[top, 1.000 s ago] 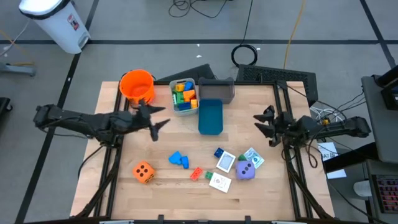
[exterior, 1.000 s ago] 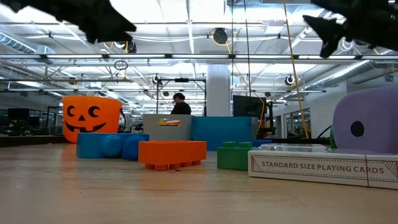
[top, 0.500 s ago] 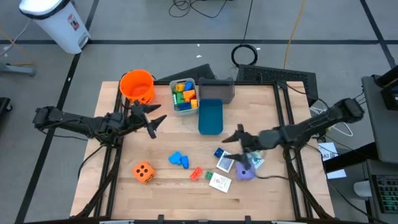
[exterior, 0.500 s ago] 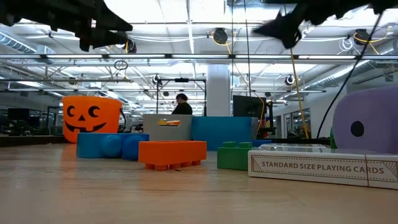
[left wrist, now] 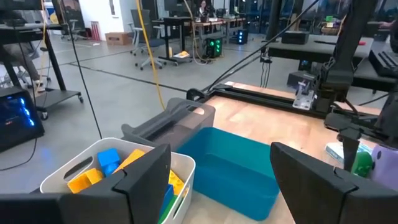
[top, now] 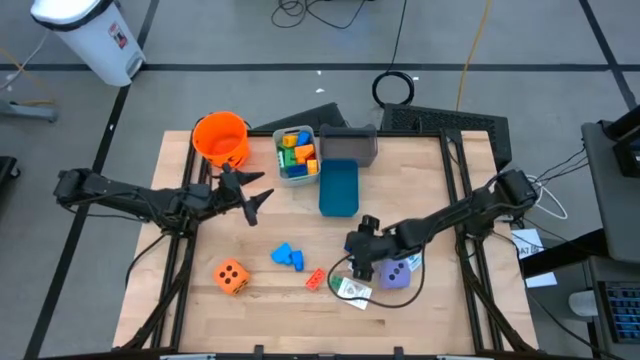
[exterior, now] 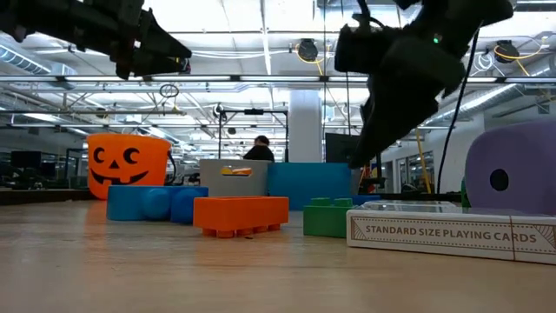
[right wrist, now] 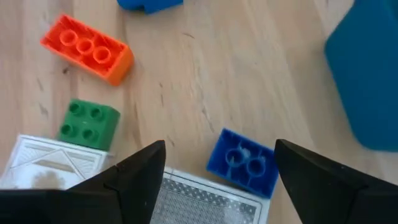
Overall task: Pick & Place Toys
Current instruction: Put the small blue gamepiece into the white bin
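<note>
Toys crowd the tabletop's (top: 420, 160) near right part: the right claw (right wrist: 214, 186) hangs spread above a small blue block (right wrist: 242, 162) that touches a picture card (right wrist: 205, 202), green block (right wrist: 88, 124) and orange block (right wrist: 87, 50) beside. Bare wood lies between these and the blue bin (top: 338, 187). The left claw (top: 248, 190) hovers spread near the orange bucket (top: 220, 138).

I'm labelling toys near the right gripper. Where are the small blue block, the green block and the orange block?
Small blue block (right wrist: 242, 163): right wrist view, studded top face.
Green block (right wrist: 88, 124): right wrist view, studded top.
Orange block (right wrist: 87, 50): right wrist view, middle stud.
</note>
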`<state>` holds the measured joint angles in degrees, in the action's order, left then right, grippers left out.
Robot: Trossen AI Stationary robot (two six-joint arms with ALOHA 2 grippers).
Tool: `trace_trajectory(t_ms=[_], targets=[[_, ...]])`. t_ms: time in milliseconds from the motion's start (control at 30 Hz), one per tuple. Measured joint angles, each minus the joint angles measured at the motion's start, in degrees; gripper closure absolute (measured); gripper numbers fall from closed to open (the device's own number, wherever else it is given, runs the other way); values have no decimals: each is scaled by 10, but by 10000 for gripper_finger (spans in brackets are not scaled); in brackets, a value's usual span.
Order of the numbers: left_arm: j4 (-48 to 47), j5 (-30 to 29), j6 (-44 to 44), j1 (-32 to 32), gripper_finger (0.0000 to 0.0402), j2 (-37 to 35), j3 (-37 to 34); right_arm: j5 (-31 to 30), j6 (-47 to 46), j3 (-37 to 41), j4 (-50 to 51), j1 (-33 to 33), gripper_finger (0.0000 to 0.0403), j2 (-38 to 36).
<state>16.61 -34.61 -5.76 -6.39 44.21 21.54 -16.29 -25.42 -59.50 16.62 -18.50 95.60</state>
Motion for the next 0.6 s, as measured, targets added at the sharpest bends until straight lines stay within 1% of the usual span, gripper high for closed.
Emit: trace_trajectory(t_ms=[400, 600], targets=[[2, 0, -8, 0, 119, 5, 0, -4, -15, 0, -3, 13, 117, 69], [2, 0, -8, 0, 119, 5, 0, -6, -23, 0, -3, 18, 122, 74]])
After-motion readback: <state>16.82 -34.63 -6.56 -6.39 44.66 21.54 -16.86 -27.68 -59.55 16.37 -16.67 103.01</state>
